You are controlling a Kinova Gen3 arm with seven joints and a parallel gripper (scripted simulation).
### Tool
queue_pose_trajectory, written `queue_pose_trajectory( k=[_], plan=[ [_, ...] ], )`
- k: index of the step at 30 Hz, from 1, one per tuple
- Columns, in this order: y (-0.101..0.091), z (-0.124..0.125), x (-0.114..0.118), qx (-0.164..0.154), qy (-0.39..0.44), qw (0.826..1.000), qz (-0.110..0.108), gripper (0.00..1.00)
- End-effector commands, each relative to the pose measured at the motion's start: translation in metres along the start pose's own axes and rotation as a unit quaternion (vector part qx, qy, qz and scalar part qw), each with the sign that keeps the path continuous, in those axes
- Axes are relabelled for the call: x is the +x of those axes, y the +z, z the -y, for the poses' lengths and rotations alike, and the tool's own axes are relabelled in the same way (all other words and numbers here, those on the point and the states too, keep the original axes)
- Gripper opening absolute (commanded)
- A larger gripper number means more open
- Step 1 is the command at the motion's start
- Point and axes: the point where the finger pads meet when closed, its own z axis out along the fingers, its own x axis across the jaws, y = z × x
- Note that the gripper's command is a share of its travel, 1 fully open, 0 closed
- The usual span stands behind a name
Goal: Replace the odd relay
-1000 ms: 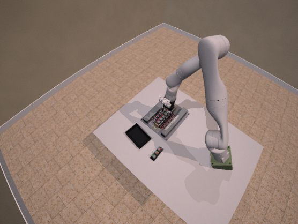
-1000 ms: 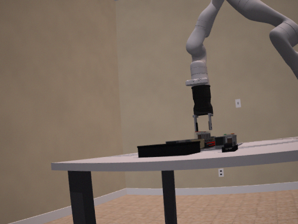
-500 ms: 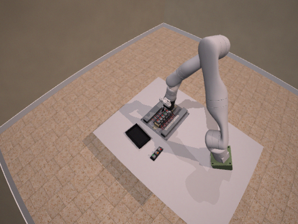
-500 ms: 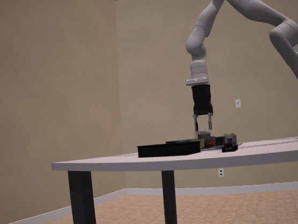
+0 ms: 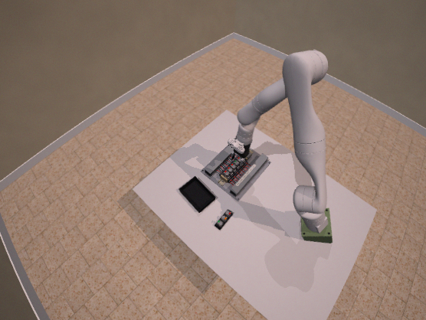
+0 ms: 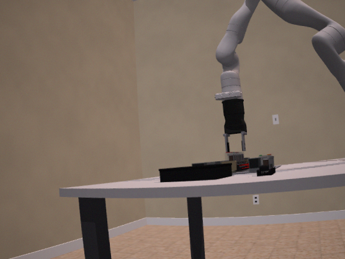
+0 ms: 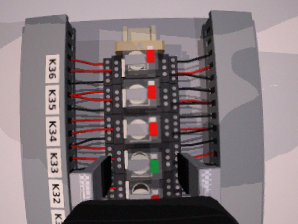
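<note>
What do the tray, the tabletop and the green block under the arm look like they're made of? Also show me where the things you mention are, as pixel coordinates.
Tray (image 5: 207, 206) (image 6: 195, 173): probably plastic, matte black, evenly dark without gleam. Tabletop (image 5: 345, 214) (image 6: 124, 193): perhaps laminate or painted board, smooth and pale. Green block (image 5: 317, 238): painted metal or plastic; its flat, even color leaves that open.

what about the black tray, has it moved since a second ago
No, the black tray has shifted no way that shows: in the top view its place against the green base is the same.
</note>
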Motion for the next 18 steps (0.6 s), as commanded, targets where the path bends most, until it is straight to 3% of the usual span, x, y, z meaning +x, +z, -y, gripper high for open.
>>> queue_pose_trajectory(
  k=[1, 18],
  plan=[
    [0.0017, 0.0015, 0.0000, 0.001, -0.001, 1.000, 0.000, 1.00],
    [0.0089, 0.0002, 0.0001, 0.001, -0.001, 1.000, 0.000, 1.00]
  ],
)
